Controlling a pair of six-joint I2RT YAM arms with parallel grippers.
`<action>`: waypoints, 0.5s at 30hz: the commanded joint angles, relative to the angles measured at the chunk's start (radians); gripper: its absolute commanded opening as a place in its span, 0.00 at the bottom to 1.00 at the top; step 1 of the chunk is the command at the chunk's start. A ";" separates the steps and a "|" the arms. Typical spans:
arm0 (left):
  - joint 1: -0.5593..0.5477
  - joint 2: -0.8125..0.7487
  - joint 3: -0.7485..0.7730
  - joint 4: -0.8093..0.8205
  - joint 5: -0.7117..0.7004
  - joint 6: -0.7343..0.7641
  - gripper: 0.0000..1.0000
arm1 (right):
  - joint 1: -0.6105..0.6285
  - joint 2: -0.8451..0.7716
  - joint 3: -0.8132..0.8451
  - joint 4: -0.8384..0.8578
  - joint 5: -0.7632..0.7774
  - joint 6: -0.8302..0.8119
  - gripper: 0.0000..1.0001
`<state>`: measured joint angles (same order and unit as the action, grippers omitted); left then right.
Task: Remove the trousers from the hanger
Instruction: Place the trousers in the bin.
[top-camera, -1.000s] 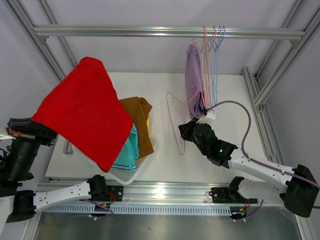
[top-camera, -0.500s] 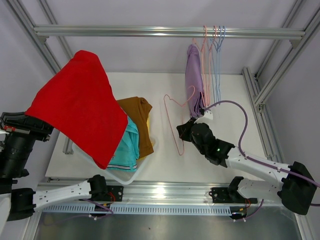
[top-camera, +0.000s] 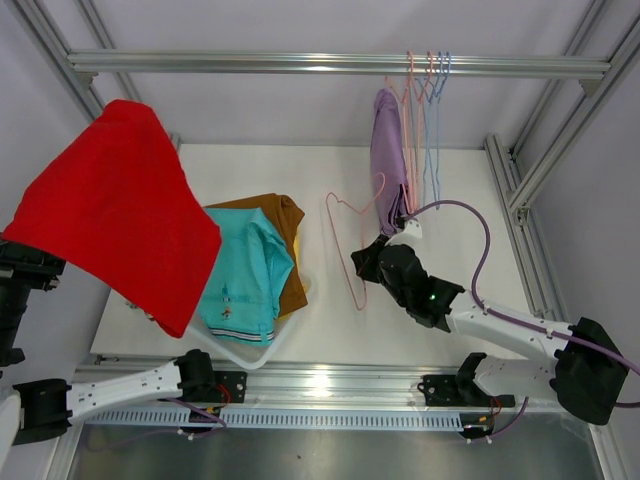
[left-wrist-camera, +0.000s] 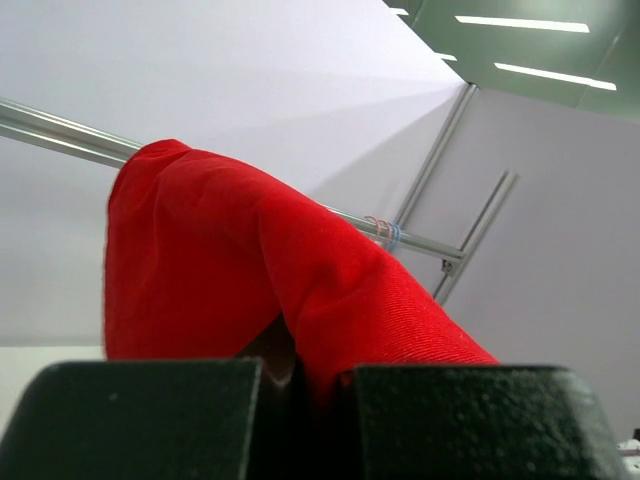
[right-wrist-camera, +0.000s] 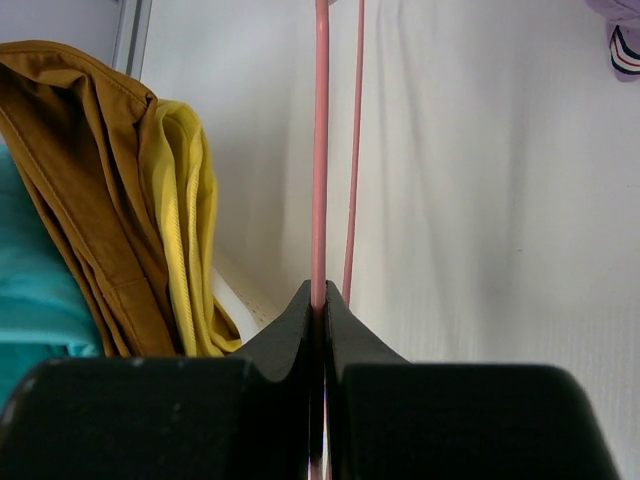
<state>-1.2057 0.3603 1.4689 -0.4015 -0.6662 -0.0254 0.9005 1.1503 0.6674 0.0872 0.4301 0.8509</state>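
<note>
High at the left, red trousers (top-camera: 115, 215) hang pinched in my left end effector (left-wrist-camera: 300, 385), mostly left of the tub (top-camera: 252, 352), so releasing now may miss it, while my right end effector (right-wrist-camera: 322, 300) pinches the bare pink hanger (right-wrist-camera: 320, 150).

— What moved in the past second?
— The left tool (left-wrist-camera: 298, 378) has swung the red trousers (top-camera: 110, 215) leftward and higher, off the basket (top-camera: 245, 352), so the teal trousers (top-camera: 243, 275) now lie uncovered.
— And on the right?
— The right tool (right-wrist-camera: 322, 300), clamped on the pink hanger (right-wrist-camera: 320, 150), has edged slightly left over the counter (top-camera: 440, 180).
</note>
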 joint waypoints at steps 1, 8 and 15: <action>0.001 -0.023 0.047 0.081 -0.001 0.048 0.01 | -0.008 -0.001 0.018 0.051 0.001 -0.019 0.00; 0.003 -0.090 -0.008 0.043 -0.052 0.044 0.00 | -0.020 -0.003 0.020 0.048 -0.005 -0.021 0.00; 0.001 -0.274 -0.209 -0.011 -0.162 -0.034 0.01 | -0.032 -0.018 0.003 0.042 -0.013 -0.023 0.00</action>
<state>-1.2057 0.1429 1.3197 -0.4553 -0.8093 -0.0124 0.8783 1.1503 0.6674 0.0872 0.4168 0.8364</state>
